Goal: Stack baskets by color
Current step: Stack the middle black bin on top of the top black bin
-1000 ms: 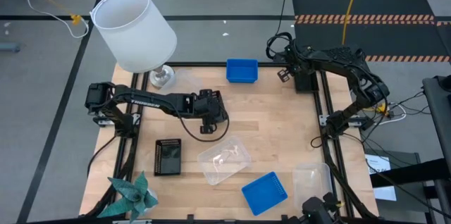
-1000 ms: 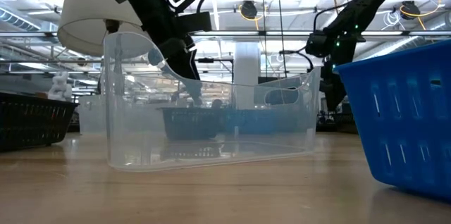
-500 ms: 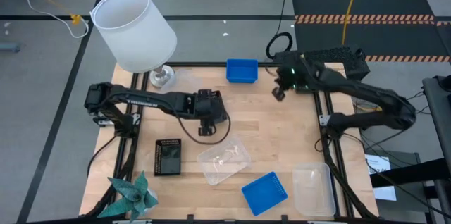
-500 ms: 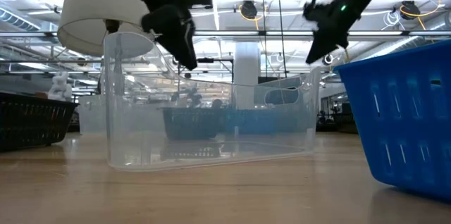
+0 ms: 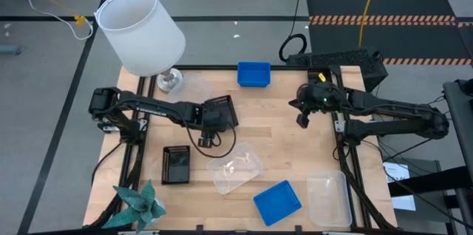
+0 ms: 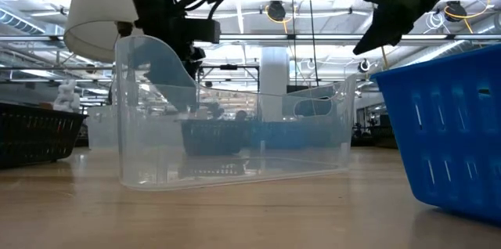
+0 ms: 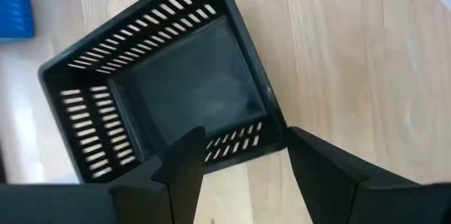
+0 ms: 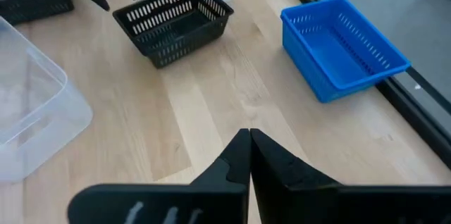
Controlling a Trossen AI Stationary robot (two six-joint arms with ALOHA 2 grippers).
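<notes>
Step in hand: left gripper [image 7: 239,175], fingers spread, hovers over black basket [image 7: 165,83] near bench [image 5: 288,146] centre. Next: descend, grip a wall. Right gripper [image 8: 248,155], closed and empty, waits mid-bench.

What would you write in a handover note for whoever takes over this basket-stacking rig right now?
Left gripper: open, empty, beside the middle black basket.
Right gripper: shut, empty, raised over the right side of the table.
Other baskets, all single: left black basket; centre clear basket; corner clear basket; far blue basket; near blue basket.
Done: nothing stacked.
Left: pair up all three colours.
</notes>
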